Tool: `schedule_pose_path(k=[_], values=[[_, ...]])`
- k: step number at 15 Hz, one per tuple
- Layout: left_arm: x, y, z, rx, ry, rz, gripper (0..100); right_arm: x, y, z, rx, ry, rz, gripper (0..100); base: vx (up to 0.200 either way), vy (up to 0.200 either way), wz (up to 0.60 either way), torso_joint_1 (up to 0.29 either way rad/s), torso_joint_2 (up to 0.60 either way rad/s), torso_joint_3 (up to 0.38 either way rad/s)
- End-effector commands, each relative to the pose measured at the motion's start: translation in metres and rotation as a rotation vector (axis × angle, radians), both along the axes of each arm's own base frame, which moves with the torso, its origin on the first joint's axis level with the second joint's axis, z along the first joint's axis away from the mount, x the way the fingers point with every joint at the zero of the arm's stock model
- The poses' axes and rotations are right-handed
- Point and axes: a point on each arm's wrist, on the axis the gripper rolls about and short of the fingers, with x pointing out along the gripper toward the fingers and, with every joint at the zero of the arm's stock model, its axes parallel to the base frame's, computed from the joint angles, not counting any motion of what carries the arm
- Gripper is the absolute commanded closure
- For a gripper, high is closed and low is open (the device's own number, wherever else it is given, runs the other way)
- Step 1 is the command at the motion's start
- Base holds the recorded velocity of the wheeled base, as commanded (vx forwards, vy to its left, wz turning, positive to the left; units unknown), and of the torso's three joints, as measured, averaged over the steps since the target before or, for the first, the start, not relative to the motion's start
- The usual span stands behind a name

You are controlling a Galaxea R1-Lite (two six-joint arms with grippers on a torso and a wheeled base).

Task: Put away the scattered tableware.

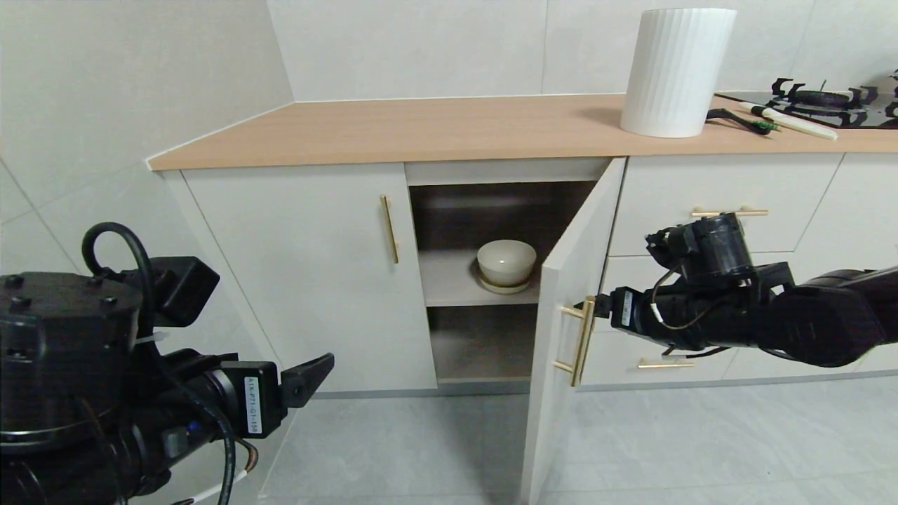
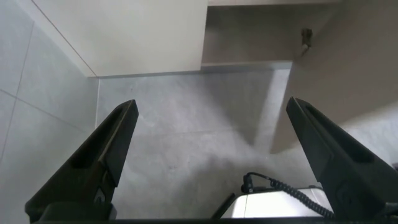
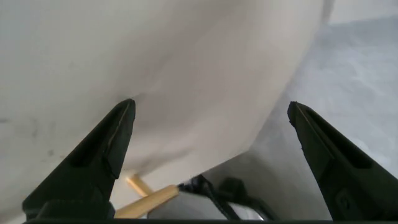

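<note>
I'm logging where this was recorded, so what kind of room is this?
Most likely a kitchen: a wooden countertop over cabinets, a gas hob at its right end, and a bowl shelved inside the open one.

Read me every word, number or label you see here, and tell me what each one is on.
Long white label on the left gripper: print too small to read reliably.
Small white label on the right gripper: too small to read.
White ribbed canister, cabinet doors, bowl: no print visible.
</note>
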Motion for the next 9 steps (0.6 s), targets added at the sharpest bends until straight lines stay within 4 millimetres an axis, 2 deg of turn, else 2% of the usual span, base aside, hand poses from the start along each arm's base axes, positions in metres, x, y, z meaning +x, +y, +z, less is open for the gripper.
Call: schedule_pose_path(k=[1, 2, 3, 8, 9], values=[[0.001, -0.001, 0.000, 0.001, 0.001, 0.001, 0, 0.015, 0.013, -0.018, -0.012, 0.033, 0.010, 0, 0.000, 0.000, 0.00, 0.000, 0.00, 0.000], [0.001, -0.001, 0.000, 0.001, 0.001, 0.001, 0, 0.017, 0.013, -0.021, -0.013, 0.039, 0.009, 0, 0.000, 0.000, 0.00, 0.000, 0.00, 0.000], [0.001, -0.001, -0.001, 0.003, 0.004, 0.001, 0, 0.025, 0.016, -0.032, -0.012, 0.035, 0.008, 0, 0.000, 0.000, 0.00, 0.000, 0.00, 0.000], [0.002, -0.001, -0.003, 0.008, 0.013, 0.002, 0, 0.029, 0.018, -0.033, 0.017, -0.005, 0.001, 0, 0.000, 0.000, 0.00, 0.000, 0.00, 0.000], [0.002, -0.001, -0.003, 0.008, 0.013, 0.002, 0, 0.029, 0.019, -0.033, 0.018, -0.007, 0.001, 0, 0.200, 0.000, 0.00, 0.012, 0.01, 0.002]])
